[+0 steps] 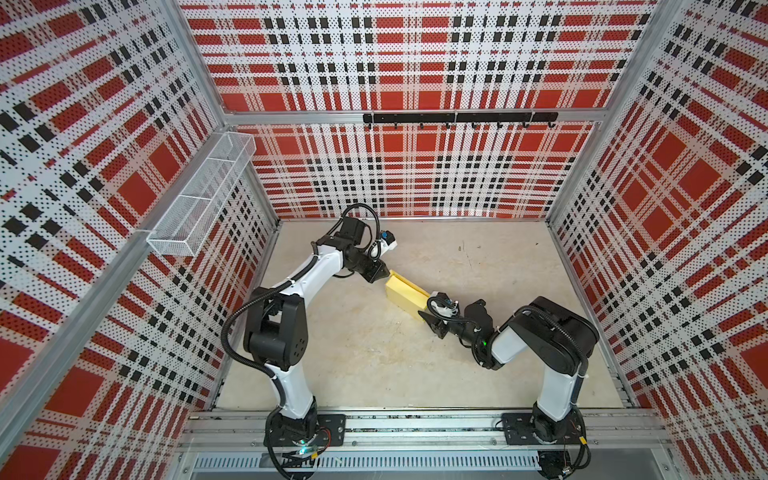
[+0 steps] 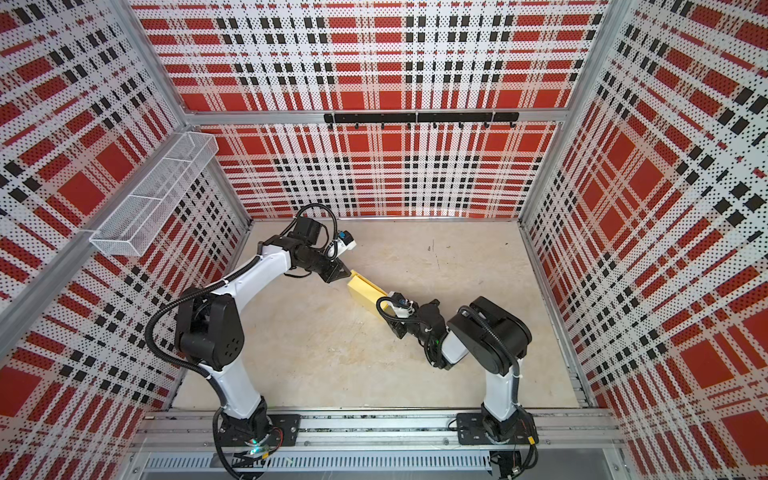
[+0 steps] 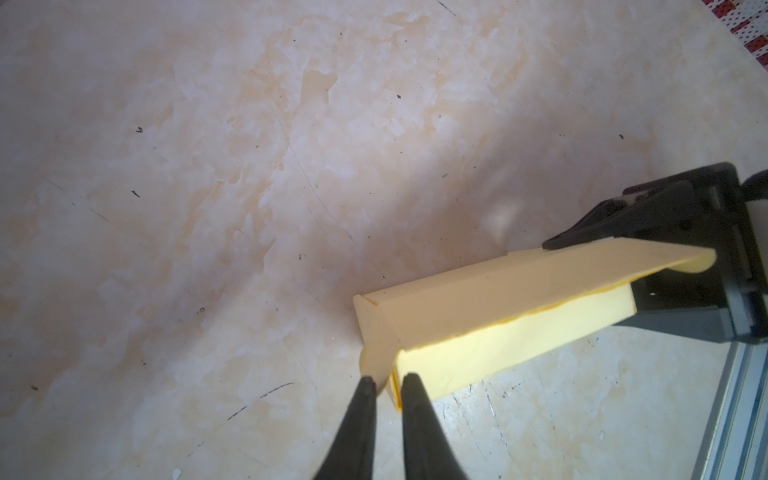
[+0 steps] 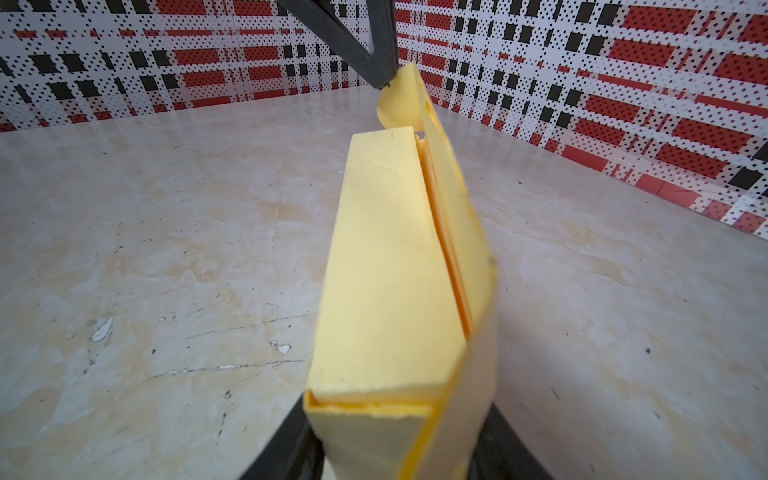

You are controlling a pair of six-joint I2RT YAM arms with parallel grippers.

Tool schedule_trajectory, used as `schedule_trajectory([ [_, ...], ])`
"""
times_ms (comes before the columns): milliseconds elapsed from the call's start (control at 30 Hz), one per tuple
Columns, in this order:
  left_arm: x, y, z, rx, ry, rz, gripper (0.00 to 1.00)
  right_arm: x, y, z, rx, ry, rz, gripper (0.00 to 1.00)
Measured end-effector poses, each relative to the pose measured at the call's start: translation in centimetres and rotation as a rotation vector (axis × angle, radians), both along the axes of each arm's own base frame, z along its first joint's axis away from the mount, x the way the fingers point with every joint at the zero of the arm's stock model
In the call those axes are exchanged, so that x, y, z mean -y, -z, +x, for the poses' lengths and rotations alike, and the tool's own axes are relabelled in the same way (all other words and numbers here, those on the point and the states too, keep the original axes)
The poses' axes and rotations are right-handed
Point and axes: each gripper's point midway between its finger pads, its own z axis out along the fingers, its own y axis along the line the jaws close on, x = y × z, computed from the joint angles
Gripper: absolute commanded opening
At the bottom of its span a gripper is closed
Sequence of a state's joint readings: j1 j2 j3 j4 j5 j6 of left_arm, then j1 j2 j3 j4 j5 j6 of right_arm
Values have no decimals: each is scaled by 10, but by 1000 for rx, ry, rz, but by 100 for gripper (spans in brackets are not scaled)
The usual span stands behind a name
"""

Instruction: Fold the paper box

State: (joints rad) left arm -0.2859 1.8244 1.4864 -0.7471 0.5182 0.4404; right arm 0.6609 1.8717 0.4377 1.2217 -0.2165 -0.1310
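Right wrist view, paper box [image 4: 386, 270] clamped in right jaws

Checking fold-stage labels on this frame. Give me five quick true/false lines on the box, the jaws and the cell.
1. The right jaws hold one end of the paper box. True.
2. The box is a flat, unfolded sheet. False: it is folded into a long box shape, with one long flap ajar.
3. The left jaws stand wide open, far from the box. False: they stand close together at its other end flap.
4. The box sits in the wire basket. False: it is down at the table, between the two arms.
5. A black hook rail runs along the back wall. True.
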Motion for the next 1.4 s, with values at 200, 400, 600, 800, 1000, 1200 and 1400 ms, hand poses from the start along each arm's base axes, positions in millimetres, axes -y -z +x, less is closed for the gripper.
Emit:
schedule_trajectory([
  [200,8,0,-3,-10,-5,-6,10,1,1,0,-3,3,-2,49],
  [400,14,4,-5,-19,-19,-16,9,1,2,2,-4,9,-2,49],
  [600,15,6,-6,-33,-48,-31,7,1,1,5,-4,15,0,50],
  [800,21,7,-11,-40,-56,-36,3,6,2,9,-7,31,-1,59],
  [1000,26,10,-15,-39,-58,-31,3,9,-6,10,0,48,11,74],
  [1200,25,15,-18,-58,-72,-31,4,18,-15,4,15,70,19,81],
  [1400,26,15,-17,-59,-79,-36,6,30,-14,-4,-2,93,8,74],
])
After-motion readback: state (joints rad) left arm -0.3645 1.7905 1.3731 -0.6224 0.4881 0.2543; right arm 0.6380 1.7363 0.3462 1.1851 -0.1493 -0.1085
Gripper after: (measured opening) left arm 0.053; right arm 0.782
